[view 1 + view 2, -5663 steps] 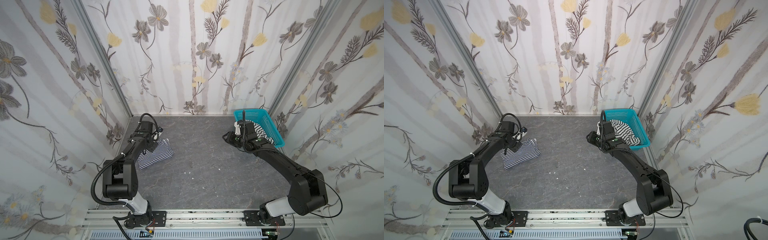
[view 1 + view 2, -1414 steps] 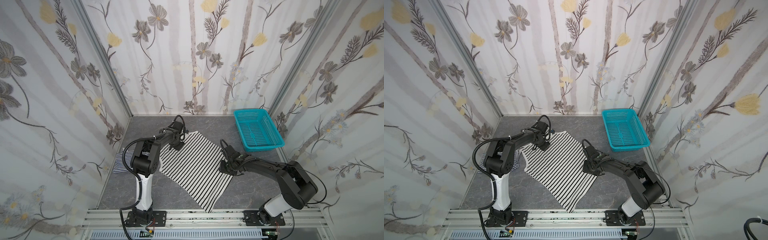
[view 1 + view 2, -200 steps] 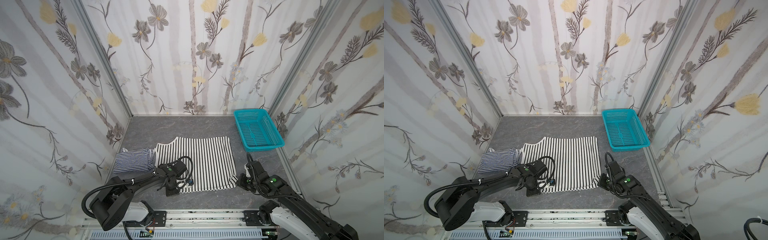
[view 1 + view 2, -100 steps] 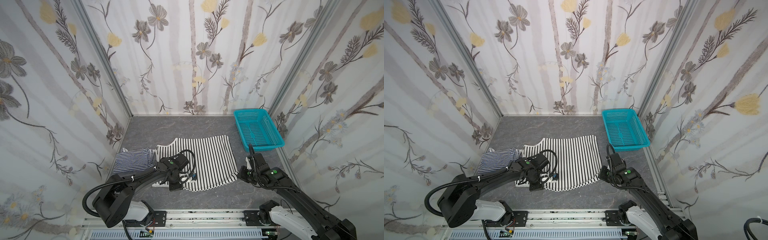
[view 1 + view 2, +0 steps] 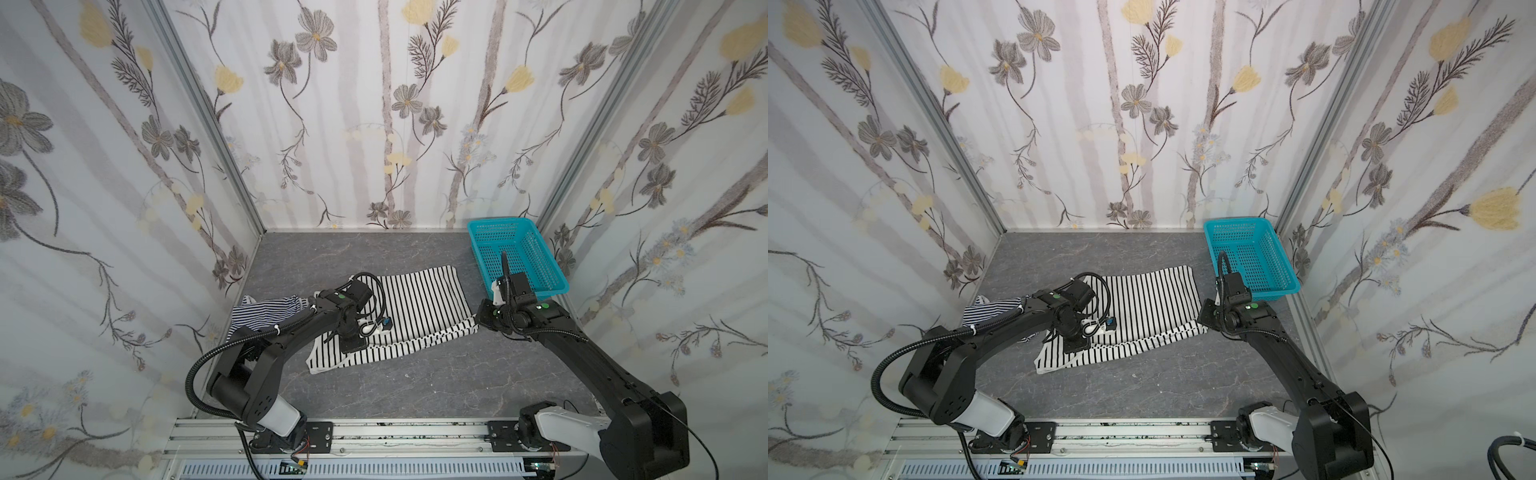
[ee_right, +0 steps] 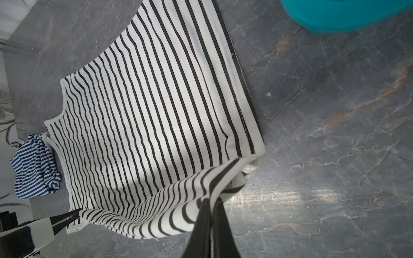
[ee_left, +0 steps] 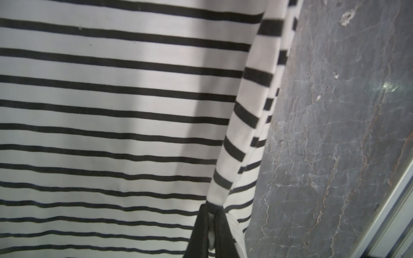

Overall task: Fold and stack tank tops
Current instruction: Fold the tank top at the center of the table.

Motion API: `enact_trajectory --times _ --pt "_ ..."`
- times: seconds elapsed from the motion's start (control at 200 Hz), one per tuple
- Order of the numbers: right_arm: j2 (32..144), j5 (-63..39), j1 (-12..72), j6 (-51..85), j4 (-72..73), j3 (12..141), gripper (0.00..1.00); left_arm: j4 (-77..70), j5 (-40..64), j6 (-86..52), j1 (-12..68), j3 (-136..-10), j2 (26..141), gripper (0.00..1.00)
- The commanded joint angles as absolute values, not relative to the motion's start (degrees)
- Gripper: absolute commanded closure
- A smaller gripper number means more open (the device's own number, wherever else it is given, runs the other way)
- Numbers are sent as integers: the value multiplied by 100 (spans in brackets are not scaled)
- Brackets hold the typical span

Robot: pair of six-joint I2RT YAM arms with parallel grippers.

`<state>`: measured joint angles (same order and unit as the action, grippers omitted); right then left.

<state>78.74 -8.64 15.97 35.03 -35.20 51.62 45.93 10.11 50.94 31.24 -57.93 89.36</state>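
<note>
Tops, two, soft cloth: wide-stripe top [image 5: 419,299] part-folded, left fingers [image 7: 199,234] and right fingers [image 6: 202,223] pinching its edge; fine-stripe top [image 5: 266,313] crumpled beside it.

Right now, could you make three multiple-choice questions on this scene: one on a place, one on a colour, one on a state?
1. Where does the teal basket stand? A) in the middle B) at the near edge C) in the far corner of the table, on the right arm's side.
2. What colour are the stripes of the small crumpled top? A) blue B) red C) green.
3. What is the right hand doing? A) open over the basket B) shut on a corner of the wide-striped top C) shut on the small crumpled top.
Answers: 1 C: it sits by the back wall in both top views. 2 A: the right wrist view shows blue on white. 3 B: striped cloth is pinched in it.
</note>
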Motion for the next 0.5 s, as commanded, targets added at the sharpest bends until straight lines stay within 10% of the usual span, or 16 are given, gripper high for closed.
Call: enact_trajectory --times 0.0,0.495 --pt "8211 -857 1509 3220 -3203 5452 100 4623 1062 5334 2997 -6062 9105 100" --pt "9913 -615 1419 2799 -2983 6182 100 4562 1067 5311 2770 -6649 9994 94"
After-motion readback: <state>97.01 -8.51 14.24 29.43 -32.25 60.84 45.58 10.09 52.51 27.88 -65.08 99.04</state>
